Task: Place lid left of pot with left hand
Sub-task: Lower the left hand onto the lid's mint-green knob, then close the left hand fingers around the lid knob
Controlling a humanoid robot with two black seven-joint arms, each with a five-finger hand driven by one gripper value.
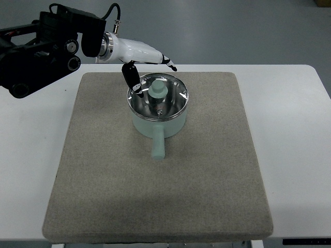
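A mint-green pot (158,124) stands near the far edge of the grey mat, its handle (158,144) pointing toward the near edge. A shiny lid (173,101) with a mint knob (158,89) sits on the pot. My left hand (150,70), white with black fingers, comes in from the upper left and hovers at the pot's far left side. One finger (133,80) reaches down to the lid's left rim; another points right, past the far rim. The fingers are spread and hold nothing.
The grey felt mat (103,170) covers most of the white table (289,129). The left arm's black body (41,46) fills the upper left corner. Bare mat lies left of the pot.
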